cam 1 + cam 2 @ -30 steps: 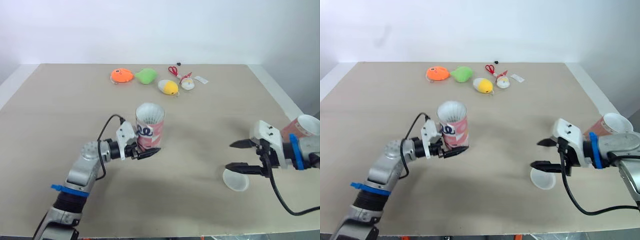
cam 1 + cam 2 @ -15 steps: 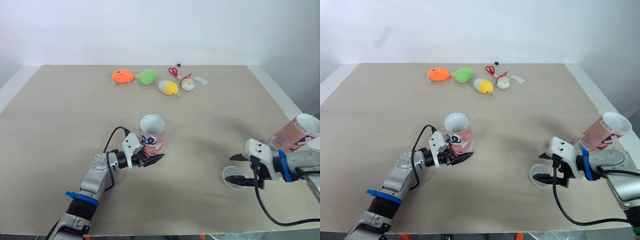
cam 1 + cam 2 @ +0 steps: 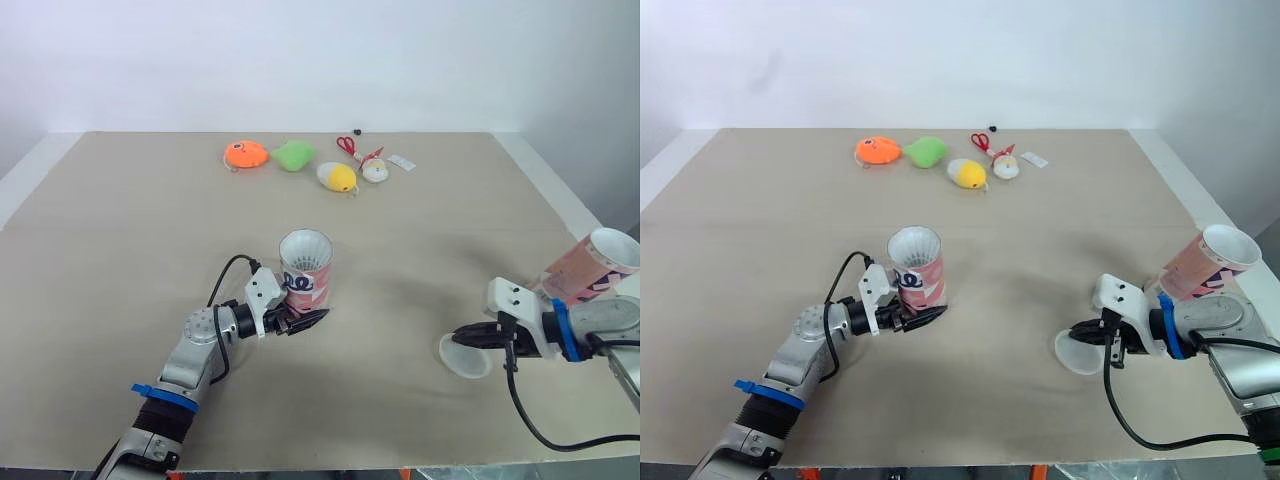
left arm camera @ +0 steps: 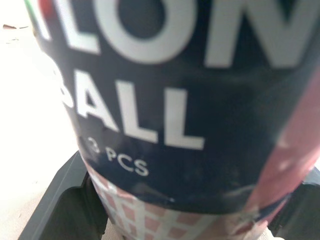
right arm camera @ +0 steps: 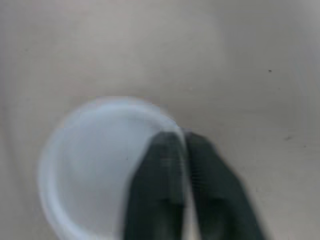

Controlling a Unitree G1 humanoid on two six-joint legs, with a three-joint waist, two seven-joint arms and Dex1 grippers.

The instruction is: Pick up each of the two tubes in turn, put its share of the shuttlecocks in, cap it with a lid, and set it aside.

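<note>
First tube (image 3: pixel 305 268): pink and white with a dark label band, upright, open mouth up, white inside. Sits centre-left on the table (image 3: pixel 120 250), roughly mid-depth. Left hand (image 3: pixel 300 313) clamped on it low down, near the base, fingers either side. Left wrist view has dark label with white lettering pressed between the fingers. Cannot tell whether the base rests on the table or hangs just above it.

Lid (image 3: pixel 464 357): translucent white disc, near-right part of the table, well apart from the first tube. Right hand (image 3: pixel 468 337) pinched shut on its rim at the far side. In the right wrist view both black fingers (image 5: pixel 150 200) sit close together with the rim (image 5: pixel 181 150) caught between them. Cannot tell if the lid is clear of the table surface.

Second tube (image 3: pixel 588 266): same pink pattern, at the right edge of the table just behind the right arm, tilted with its open mouth up and to the right. What holds it up is hidden.

Far side, in a loose row, left to right: orange toy (image 3: pixel 245 153), green toy (image 3: pixel 293 153) touching or just beside it, yellow toy (image 3: pixel 338 176), small white figure (image 3: pixel 375 169), white tag (image 3: pixel 403 160). Red scissors (image 3: pixel 347 142) just beyond the figure.
</note>
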